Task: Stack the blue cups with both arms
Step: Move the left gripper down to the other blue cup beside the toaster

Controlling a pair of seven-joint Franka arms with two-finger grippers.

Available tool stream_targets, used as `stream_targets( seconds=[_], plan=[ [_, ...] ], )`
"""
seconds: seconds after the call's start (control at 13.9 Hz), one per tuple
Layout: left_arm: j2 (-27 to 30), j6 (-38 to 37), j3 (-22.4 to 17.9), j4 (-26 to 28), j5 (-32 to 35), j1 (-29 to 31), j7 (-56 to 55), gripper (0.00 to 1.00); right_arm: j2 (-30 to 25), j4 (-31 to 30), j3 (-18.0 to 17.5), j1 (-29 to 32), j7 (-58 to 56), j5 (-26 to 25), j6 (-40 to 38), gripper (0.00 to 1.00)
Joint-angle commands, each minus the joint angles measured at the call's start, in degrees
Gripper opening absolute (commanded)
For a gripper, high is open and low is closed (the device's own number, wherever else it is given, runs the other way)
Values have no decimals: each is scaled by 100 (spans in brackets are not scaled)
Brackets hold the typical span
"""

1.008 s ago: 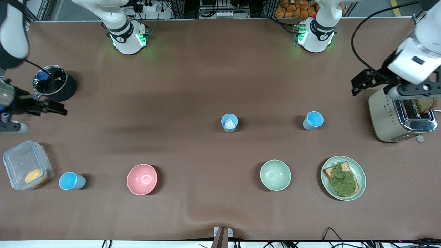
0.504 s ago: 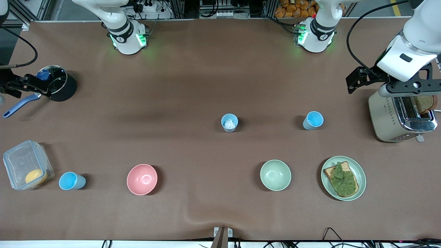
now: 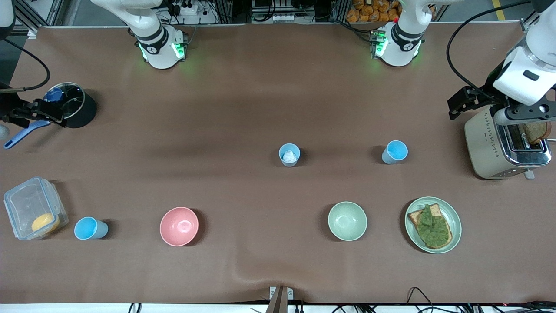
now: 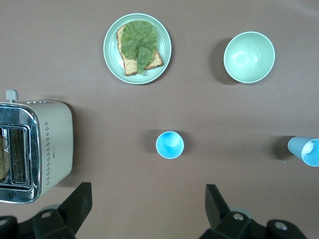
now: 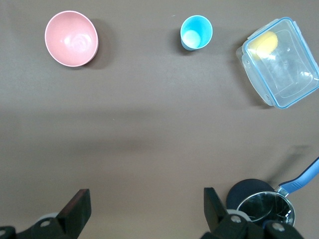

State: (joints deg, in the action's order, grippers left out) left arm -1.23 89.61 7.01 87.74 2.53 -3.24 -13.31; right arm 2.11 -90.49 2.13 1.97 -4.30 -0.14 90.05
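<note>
From the front camera, my left gripper (image 3: 461,103) is up over the toaster (image 3: 504,148), its fingers spread and empty; my forearm hides part of the toaster's top. My right gripper (image 3: 39,112) hangs beside the dark pot (image 3: 71,111), partly cut off at the edge, holding nothing. The pale blue cup (image 3: 289,155) with a white bit inside stands mid-table; a sky-blue cup (image 3: 394,152) stands toward my left arm's end, another cup (image 3: 89,228) beside the clear box (image 3: 30,208).

My left wrist view shows only my fingertips (image 4: 79,199), wide apart, over bare table near the sky-blue cup (image 4: 170,145); the pale cup (image 4: 305,150) is cropped.

My right wrist view shows fingertips (image 5: 79,206) wide apart, the pot (image 5: 259,205) half hidden.
</note>
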Motion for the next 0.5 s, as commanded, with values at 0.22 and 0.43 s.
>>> stream_targets(
  seconds=[0.22, 0.43],
  plan=[
    [52, -84, 186, 14, -95, -124, -14, 100, 132, 154, -46, 22, 43, 5, -49, 100],
    [44, -75, 265, 94, 45, -238, -31, 100, 132, 163, -46, 40, 34, 5, -31, 100]
  ],
)
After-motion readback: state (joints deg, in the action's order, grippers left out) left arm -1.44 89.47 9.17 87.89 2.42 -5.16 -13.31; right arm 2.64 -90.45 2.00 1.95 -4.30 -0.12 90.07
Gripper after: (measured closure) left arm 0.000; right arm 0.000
